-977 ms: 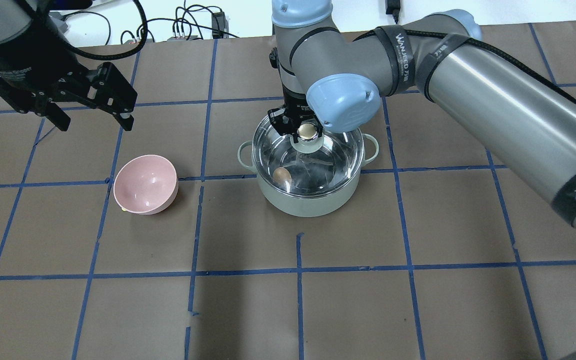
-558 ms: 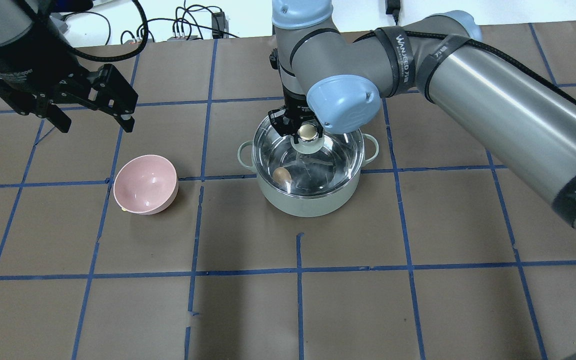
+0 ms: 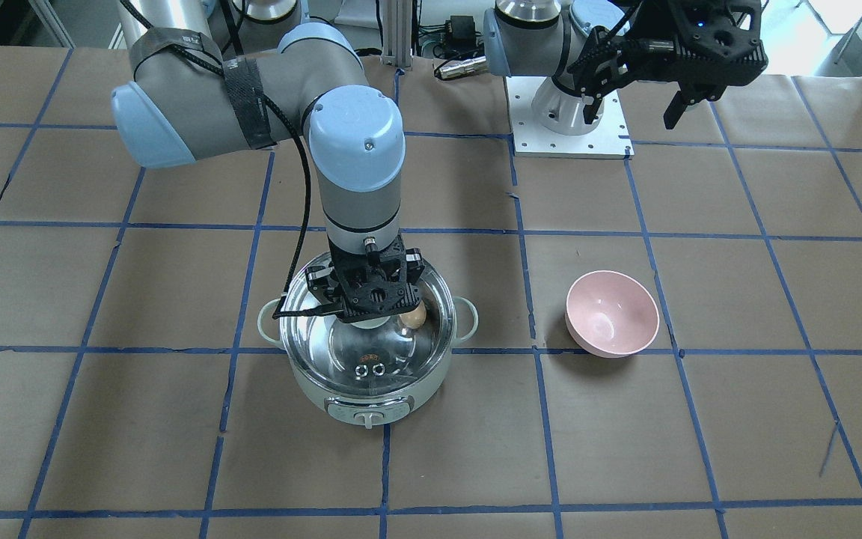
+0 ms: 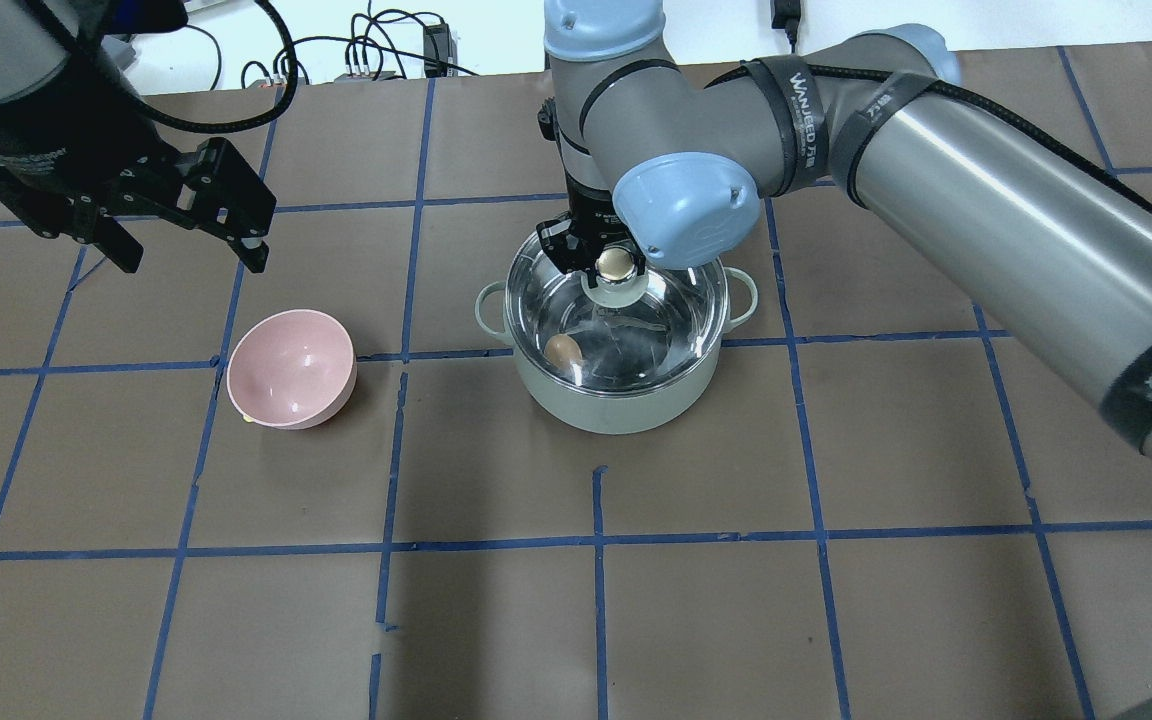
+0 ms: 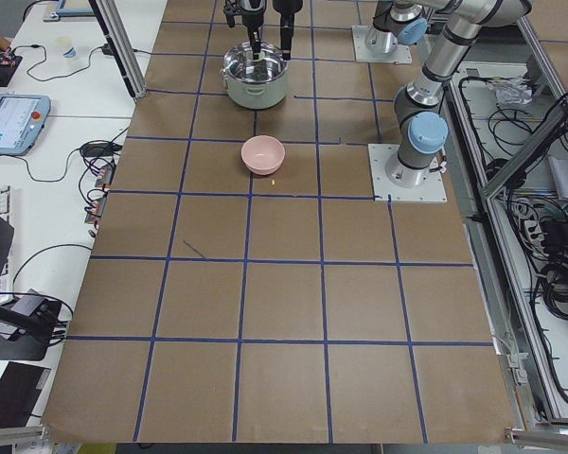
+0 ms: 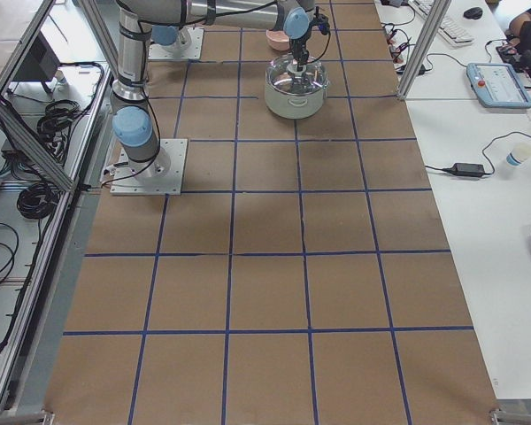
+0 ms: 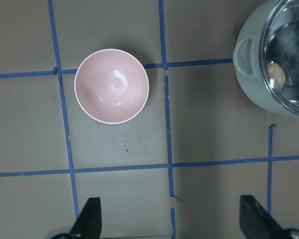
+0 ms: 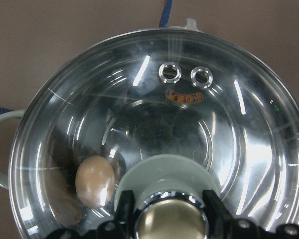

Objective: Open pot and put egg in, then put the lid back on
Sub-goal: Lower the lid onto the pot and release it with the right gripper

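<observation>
The mint-green pot (image 4: pixel 616 408) stands mid-table with the glass lid (image 4: pixel 651 325) resting on its rim. The brown egg (image 4: pixel 564 349) lies inside the pot, seen through the lid, and also shows in the right wrist view (image 8: pixel 94 181) and the front view (image 3: pixel 413 316). My right gripper (image 4: pixel 616 262) points straight down over the lid's centre. Its fingers (image 8: pixel 124 206) sit close on both sides of the beige-gold knob (image 8: pixel 172 224). My left gripper (image 4: pixel 191 258) is open and empty, raised above the table behind the pink bowl.
The pink bowl (image 4: pixel 291 368) sits empty to the left of the pot, about one grid square away. A tiny yellowish speck lies by its near edge. Cables and power units lie beyond the table's far edge.
My left arm has barely moved. The right gripper, the lid, the pot and the egg have not visibly moved.
</observation>
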Robot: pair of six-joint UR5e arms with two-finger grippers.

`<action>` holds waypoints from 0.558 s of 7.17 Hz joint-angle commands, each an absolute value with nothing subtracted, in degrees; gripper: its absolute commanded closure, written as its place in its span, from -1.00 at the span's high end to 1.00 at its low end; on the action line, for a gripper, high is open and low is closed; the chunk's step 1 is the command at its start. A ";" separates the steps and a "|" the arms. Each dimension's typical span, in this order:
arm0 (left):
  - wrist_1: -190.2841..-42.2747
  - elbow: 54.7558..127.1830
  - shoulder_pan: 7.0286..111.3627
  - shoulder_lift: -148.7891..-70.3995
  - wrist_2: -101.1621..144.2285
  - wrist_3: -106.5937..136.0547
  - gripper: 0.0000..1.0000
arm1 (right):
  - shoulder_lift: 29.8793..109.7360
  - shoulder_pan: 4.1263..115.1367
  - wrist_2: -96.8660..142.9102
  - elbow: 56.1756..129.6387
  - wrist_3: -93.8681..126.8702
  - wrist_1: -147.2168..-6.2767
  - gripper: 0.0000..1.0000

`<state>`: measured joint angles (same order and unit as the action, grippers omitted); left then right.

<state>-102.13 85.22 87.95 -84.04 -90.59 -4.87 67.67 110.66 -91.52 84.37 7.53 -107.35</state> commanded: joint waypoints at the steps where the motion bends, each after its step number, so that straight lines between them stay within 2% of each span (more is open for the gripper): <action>1: -102.04 87.09 88.07 -82.37 -90.53 -4.49 0.84 | 67.59 110.65 -93.24 84.20 8.17 -106.96 0.57; 2: -101.17 88.49 87.81 -81.74 -90.79 -4.74 0.83 | 67.76 110.65 -93.34 84.11 8.35 -106.96 0.98; 4: -100.73 89.38 88.07 -81.47 -90.44 -0.64 0.83 | 69.07 110.48 -92.99 82.54 8.26 -106.27 0.99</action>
<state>-101.16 88.74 87.97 -81.66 -90.65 -3.18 68.16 110.61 -93.20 83.61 8.33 -106.77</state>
